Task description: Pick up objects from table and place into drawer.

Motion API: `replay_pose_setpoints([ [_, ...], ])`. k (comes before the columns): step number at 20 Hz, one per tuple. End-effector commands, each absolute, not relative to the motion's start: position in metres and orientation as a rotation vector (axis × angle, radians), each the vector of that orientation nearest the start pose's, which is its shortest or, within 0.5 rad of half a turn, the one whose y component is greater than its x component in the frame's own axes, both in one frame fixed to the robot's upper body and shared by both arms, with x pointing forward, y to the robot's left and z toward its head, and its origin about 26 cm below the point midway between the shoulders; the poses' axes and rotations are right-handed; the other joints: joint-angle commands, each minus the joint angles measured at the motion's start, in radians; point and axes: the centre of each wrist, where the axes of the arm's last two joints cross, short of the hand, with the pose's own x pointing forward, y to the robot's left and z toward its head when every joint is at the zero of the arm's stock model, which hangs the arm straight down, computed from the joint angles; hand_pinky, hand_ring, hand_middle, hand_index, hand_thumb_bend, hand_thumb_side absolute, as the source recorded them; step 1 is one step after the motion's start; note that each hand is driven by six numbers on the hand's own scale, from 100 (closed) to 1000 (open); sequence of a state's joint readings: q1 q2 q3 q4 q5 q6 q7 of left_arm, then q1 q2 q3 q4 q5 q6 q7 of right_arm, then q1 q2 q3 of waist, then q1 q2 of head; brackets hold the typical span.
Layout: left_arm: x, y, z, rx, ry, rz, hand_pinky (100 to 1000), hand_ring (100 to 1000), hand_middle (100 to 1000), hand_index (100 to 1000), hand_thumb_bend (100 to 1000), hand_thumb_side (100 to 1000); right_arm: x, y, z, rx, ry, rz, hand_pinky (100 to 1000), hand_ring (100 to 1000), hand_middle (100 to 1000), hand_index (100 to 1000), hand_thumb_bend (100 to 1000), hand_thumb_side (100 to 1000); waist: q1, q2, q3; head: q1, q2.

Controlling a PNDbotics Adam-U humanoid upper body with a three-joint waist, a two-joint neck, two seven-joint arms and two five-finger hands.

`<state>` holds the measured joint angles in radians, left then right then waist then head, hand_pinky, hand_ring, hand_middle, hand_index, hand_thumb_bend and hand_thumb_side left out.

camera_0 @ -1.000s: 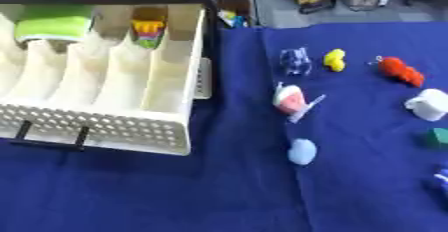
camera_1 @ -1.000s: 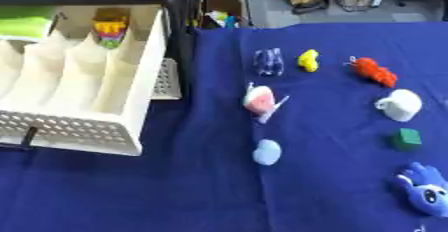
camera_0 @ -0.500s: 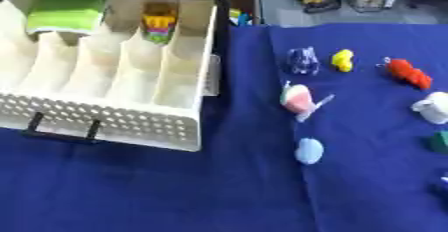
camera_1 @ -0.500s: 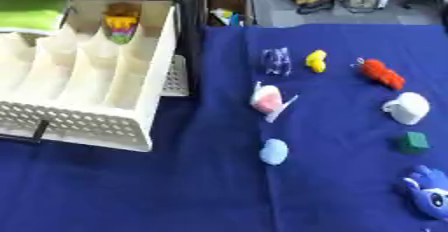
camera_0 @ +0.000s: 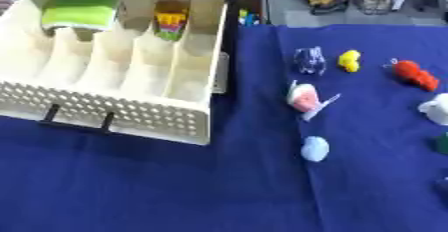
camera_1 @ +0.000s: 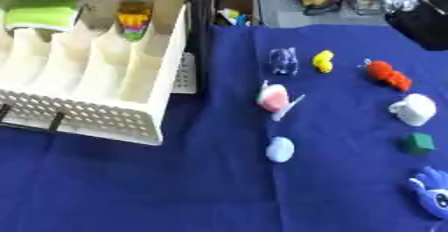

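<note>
A cream drawer (camera_0: 105, 71) stands pulled out on the left of the blue cloth (camera_1: 175, 186), split by dividers into long slots running near to far, with a perforated front wall and a dark handle (camera_0: 79, 121). At its far end lie a green block (camera_0: 83, 13) on the left and a striped, many-coloured piece (camera_0: 171, 21) further right. On the cloth to the right lie the loose things: a clear blue-tinted figure (camera_1: 283, 61), a yellow one (camera_1: 324, 61) just beside it, an orange one (camera_1: 388, 74), a white one (camera_1: 413, 109), a green cube (camera_1: 419, 143), a blue toy (camera_1: 430, 194) at the near right, a pink-and-white piece (camera_1: 275, 98) and a pale blue lump (camera_1: 280, 149) nearer. One hand shows at the far right, but the state of the fingers cannot be told.
</note>
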<state>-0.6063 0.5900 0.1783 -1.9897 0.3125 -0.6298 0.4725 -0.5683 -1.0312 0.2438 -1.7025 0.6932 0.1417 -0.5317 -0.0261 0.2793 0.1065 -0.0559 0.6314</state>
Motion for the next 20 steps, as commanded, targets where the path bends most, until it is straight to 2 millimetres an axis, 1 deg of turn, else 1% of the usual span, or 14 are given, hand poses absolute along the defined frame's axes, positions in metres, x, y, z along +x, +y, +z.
replay_pose_setpoints([
  [1, 0.291, 0.306, 0.346, 0.054, 2.992, -0.227, 416, 500, 569, 764, 188, 970, 0.343, -0.36, 0.297, 2.167, 2.286, -1.208, 814, 820, 733, 937, 356, 1000, 0.004, -0.023, 0.004, -0.008, 0.003],
  [4, 0.292, 0.304, 0.346, 0.071, 2.994, -0.225, 416, 500, 569, 764, 188, 970, 0.343, -0.37, 0.301, 2.194, 2.251, -1.337, 826, 832, 747, 947, 387, 1000, 0.005, -0.024, 0.012, -0.018, -0.003],
  [7, 0.292, 0.303, 0.346, 0.079, 2.997, -0.218, 415, 499, 569, 764, 188, 970, 0.348, -0.37, 0.296, 2.203, 2.247, -1.443, 839, 843, 756, 948, 402, 1000, 0.003, -0.026, 0.016, -0.023, -0.007],
  [10, 0.292, 0.303, 0.346, 0.082, 3.001, -0.215, 415, 499, 569, 763, 189, 972, 0.357, -0.37, 0.29, 2.215, 2.234, -1.541, 842, 847, 761, 949, 418, 1000, 0.001, -0.027, 0.016, -0.025, -0.01],
  [14, 0.292, 0.303, 0.346, 0.084, 3.004, -0.214, 415, 499, 569, 763, 189, 971, 0.372, -0.366, 0.282, 2.202, 2.237, -1.66, 841, 849, 746, 949, 451, 1000, -0.001, -0.028, 0.016, -0.024, -0.015],
  [15, 0.292, 0.303, 0.345, 0.084, 3.005, -0.214, 415, 499, 569, 763, 188, 972, 0.374, -0.365, 0.281, 2.197, 2.239, -1.688, 842, 852, 732, 947, 495, 1000, -0.001, -0.028, 0.016, -0.023, -0.015],
  [16, 0.292, 0.303, 0.345, 0.085, 3.005, -0.216, 415, 499, 569, 763, 188, 972, 0.377, -0.364, 0.278, 2.191, 2.246, -1.721, 841, 852, 722, 944, 497, 1000, -0.002, -0.027, 0.016, -0.022, -0.016],
  [17, 0.292, 0.303, 0.345, 0.086, 3.006, -0.217, 415, 499, 569, 763, 187, 972, 0.38, -0.362, 0.276, 2.186, 2.258, -1.752, 842, 855, 714, 943, 535, 1000, -0.002, -0.027, 0.016, -0.022, -0.017],
  [18, 0.292, 0.303, 0.345, 0.087, 3.006, -0.218, 415, 499, 569, 763, 187, 972, 0.382, -0.361, 0.273, 2.181, 2.274, -1.778, 842, 856, 713, 943, 524, 997, -0.003, -0.026, 0.016, -0.021, -0.018],
  [20, 0.292, 0.303, 0.345, 0.089, 3.007, -0.218, 415, 499, 569, 763, 187, 973, 0.386, -0.355, 0.271, 2.171, 2.313, -1.817, 844, 863, 714, 939, 547, 988, -0.003, -0.026, 0.016, -0.02, -0.02],
])
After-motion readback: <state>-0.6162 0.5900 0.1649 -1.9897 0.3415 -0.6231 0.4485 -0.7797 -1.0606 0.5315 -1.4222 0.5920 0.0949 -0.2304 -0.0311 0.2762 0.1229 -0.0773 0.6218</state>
